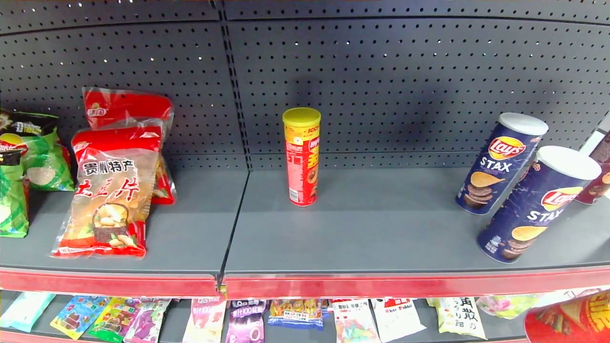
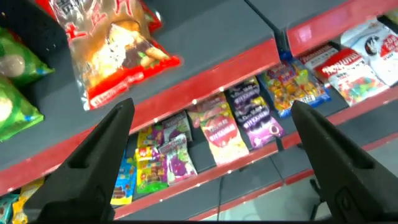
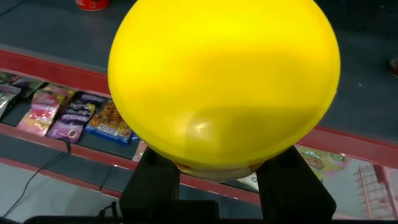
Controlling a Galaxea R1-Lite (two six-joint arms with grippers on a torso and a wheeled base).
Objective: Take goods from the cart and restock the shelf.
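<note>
Right pincer: the right pincer (image 3: 219, 182) is clenched on a tube with a round yellow plastic lid (image 3: 224, 81). A black finger (image 3: 155, 186) stands on each side of it. The lid faces the wrist camera and hides the label.
Held tube's place: out in front of the grey metal shelf (image 3: 56, 31), by its red front edge (image 3: 43, 65).
Left pincer: the left pincer (image 2: 211, 165) is released and holds nothing, its two black fingers (image 2: 93, 168) well apart, out in front of the shelf.
Shelf, middle: a red cardboard tube with a yellow lid (image 1: 301, 157) stands upright near the back. Its label bears a round logo and yellow print.
Shelf, right end: a dark blue tube with a white lid (image 1: 500, 164) stands behind a second dark blue tube (image 1: 538, 205), which is nearer the front edge. Each shows white lettering, a red-and-yellow logo and pictured crisps.
Shelf, left end: red-and-clear bags of potato slices (image 1: 109, 200) with white and red characters stand beside green bags (image 1: 28, 162).
Lower shelf: small colourful sweet packets (image 1: 295, 314) lie in a row along the front.
</note>
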